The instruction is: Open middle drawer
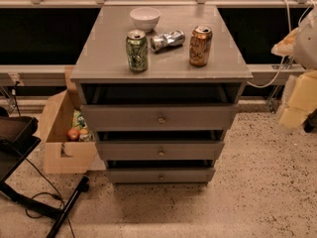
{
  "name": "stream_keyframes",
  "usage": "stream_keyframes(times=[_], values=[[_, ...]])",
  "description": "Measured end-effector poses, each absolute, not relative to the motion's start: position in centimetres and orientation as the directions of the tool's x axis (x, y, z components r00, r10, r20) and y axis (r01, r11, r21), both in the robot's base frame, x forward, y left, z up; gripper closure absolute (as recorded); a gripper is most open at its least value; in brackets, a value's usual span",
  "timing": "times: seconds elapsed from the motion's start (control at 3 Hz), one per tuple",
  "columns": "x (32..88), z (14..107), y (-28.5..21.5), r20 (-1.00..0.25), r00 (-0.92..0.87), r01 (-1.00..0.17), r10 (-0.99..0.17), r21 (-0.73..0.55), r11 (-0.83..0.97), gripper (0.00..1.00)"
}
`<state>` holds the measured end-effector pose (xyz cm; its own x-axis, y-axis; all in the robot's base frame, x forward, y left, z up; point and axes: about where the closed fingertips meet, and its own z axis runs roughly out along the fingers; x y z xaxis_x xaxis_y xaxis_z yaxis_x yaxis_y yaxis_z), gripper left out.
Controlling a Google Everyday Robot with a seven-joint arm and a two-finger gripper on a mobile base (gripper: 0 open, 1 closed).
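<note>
The middle drawer (160, 150), a grey flat-fronted wooden drawer with 1 small round brass knob (161, 153), is sitting between 2 similar drawers in the grey cabinet. Only a dark strip is showing above its front, so I am judging the pull as not yet begun. The pale, blurred tool (297, 108) is hanging at the right edge of the view, well apart from the cabinet; I cannot tell whether it is open or closed. The approach is the step in hand. Next the tool is needing to come left, level with the knob, clamp it and draw straight outward.
</note>
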<state>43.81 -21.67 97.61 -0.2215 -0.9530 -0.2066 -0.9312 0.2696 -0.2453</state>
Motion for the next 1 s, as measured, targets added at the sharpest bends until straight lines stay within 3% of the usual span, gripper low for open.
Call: stream_keyframes(times=[0.67, 1.0], values=[[44.9, 94.3, -20.1, -0.168, -0.218, -0.944, -0.961, -0.213, 0.251, 0.00], [46.3, 86.8, -17.7, -0.139, -0.208, -0.962, -0.968, -0.152, 0.228, 0.00]])
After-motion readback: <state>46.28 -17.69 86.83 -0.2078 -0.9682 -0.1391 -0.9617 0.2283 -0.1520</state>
